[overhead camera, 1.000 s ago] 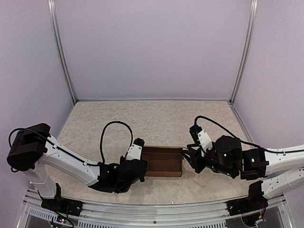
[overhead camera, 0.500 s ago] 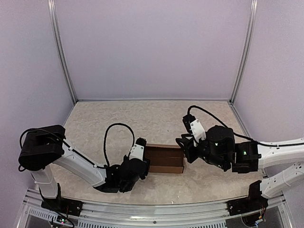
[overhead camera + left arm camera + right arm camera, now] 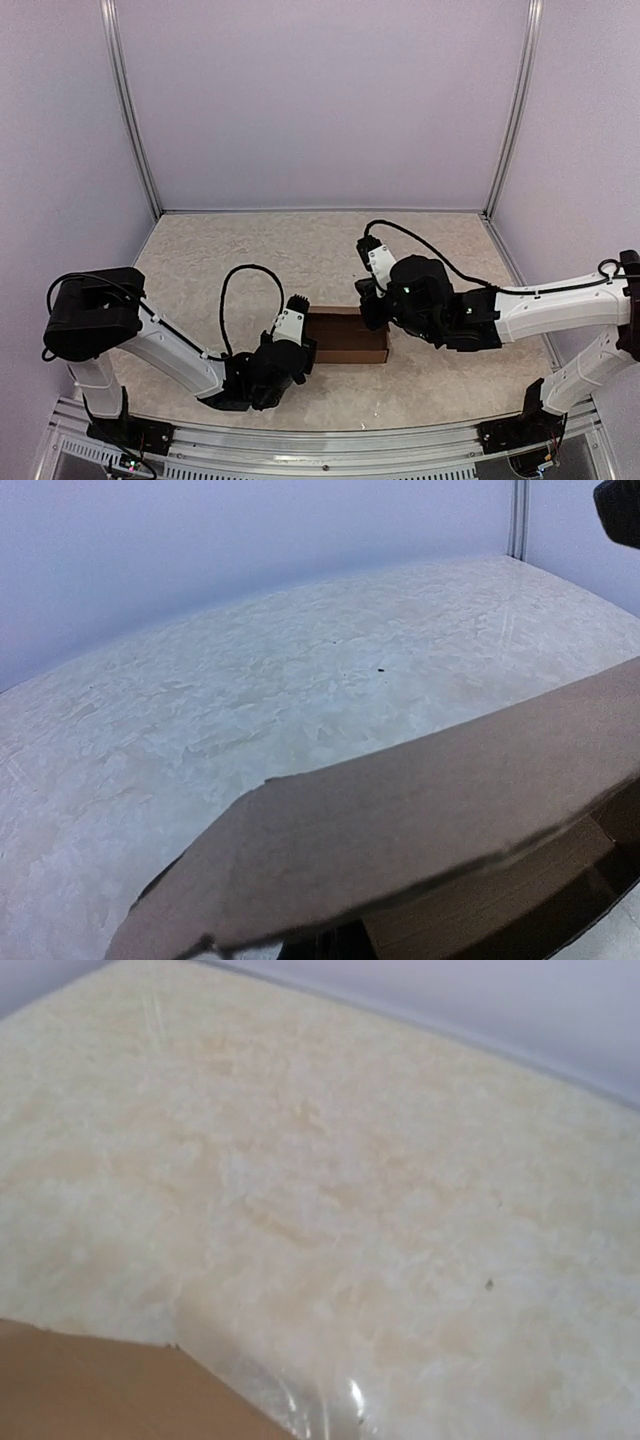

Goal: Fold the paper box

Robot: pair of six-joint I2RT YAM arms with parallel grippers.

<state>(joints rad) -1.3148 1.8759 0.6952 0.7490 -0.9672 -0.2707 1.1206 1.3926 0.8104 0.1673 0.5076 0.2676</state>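
The paper box [image 3: 347, 338] is a small brown carton lying open-topped on the table between the two arms. My left gripper [image 3: 304, 348] is at its left end. In the left wrist view a brown flap of the box [image 3: 420, 820] fills the lower half and hides the fingers, which are shut on its left wall. My right gripper [image 3: 376, 316] is shut and leans over the box's right back corner. In the right wrist view a clear fingertip [image 3: 320, 1410] shows beside a brown edge of the box [image 3: 90, 1390]. I cannot tell whether it pinches the cardboard.
The table top [image 3: 300, 260] is mottled beige, closed in by pale walls and two metal posts [image 3: 130, 110] [image 3: 512, 110]. A metal rail [image 3: 320, 440] runs along the near edge. A black cable loop [image 3: 250, 275] rises from the left arm.
The right arm has swung left and forward, from the box's right side to over its right back corner, with its jaws closing. The left arm has stayed at the box's left end.
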